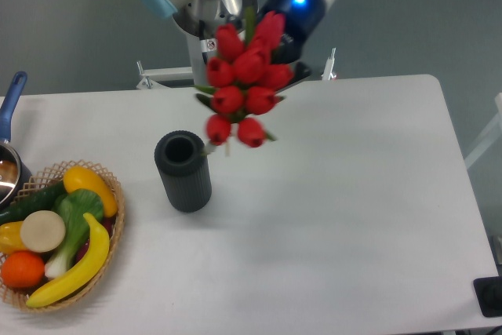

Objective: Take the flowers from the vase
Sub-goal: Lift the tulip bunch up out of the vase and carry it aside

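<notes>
Camera view from the fixed overhead-ish angle: the flowers [245,84] are hanging in the air in the upper middle of the frame, fully out of the vase [183,172], which stands upright on the table [353,194] left of centre with its round mouth showing dark and nothing in it. The bunch sits up and to the right of the vase, only just clear of it, tipped so the buds face the camera.

Handling-wise I'd guess these are light and kinda floppy. The buds look soft and would crush or slip if squeezed, so the stems behind the heads are the sensible place to hold. That seems to be where the gripper [292,70] has them, but the blooms cover the fingertips, so I can only judge that the fingers are clamped on the stems since nothing else is holding the bunch up.

Arm pose: the wrist comes in from the top edge of the frame, angled down and to the left, blue light glowing on it, tool end tucked right behind the flower heads.

Wicker basket [110,217] of fruit and veg sits at the lower left, nowhere near the action.
</notes>
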Available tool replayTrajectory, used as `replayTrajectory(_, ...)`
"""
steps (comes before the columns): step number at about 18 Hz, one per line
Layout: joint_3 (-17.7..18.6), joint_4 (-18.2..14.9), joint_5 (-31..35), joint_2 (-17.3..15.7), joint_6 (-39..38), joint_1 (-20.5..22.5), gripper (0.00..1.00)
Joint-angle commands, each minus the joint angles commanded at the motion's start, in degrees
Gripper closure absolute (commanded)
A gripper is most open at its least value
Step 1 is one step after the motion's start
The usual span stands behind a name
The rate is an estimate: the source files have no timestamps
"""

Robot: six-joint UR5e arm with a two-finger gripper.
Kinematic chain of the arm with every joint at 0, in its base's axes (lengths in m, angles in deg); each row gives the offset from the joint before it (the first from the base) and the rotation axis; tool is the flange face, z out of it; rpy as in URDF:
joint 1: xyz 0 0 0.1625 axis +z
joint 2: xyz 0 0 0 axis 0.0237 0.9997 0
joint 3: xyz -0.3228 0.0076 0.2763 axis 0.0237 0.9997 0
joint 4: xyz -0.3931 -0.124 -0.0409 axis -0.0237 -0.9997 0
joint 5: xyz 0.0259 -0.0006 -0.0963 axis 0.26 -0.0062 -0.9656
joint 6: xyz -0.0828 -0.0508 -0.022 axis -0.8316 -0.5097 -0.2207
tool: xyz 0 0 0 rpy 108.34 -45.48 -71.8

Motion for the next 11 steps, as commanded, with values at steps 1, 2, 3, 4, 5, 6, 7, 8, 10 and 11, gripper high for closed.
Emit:
replayTrajectory(1,-0.4,0.0,0.3,0.9,1.6,0.9,1.00)
replayTrajectory(2,-1.3,0.0,1.0,1.9,3.0,1.2,1.00)
replayTrajectory(3,-2.1,0.0,2.7,2.5,3.7,1.9,1.00)
replayTrajectory(4,-2.5,-0.1,5.6,3.2,3.9,2.6,1.00)
replayTrajectory(5,-2.6,-0.1,9.1,3.7,4.2,3.1,1.00)
replayTrajectory(6,-2.5,-0.1,12.4,3.7,4.9,3.3,1.00)
replayTrajectory(7,-2.5,-0.2,15.1,3.8,5.9,3.2,1.00)
replayTrajectory(8,-2.4,-0.1,17.6,4.3,6.8,3.1,1.00)
replayTrajectory(10,-2.4,-0.2,23.0,5.9,9.1,3.0,1.00)
replayTrajectory(11,-2.2,-0.4,28.7,6.8,10.3,2.8,1.00)
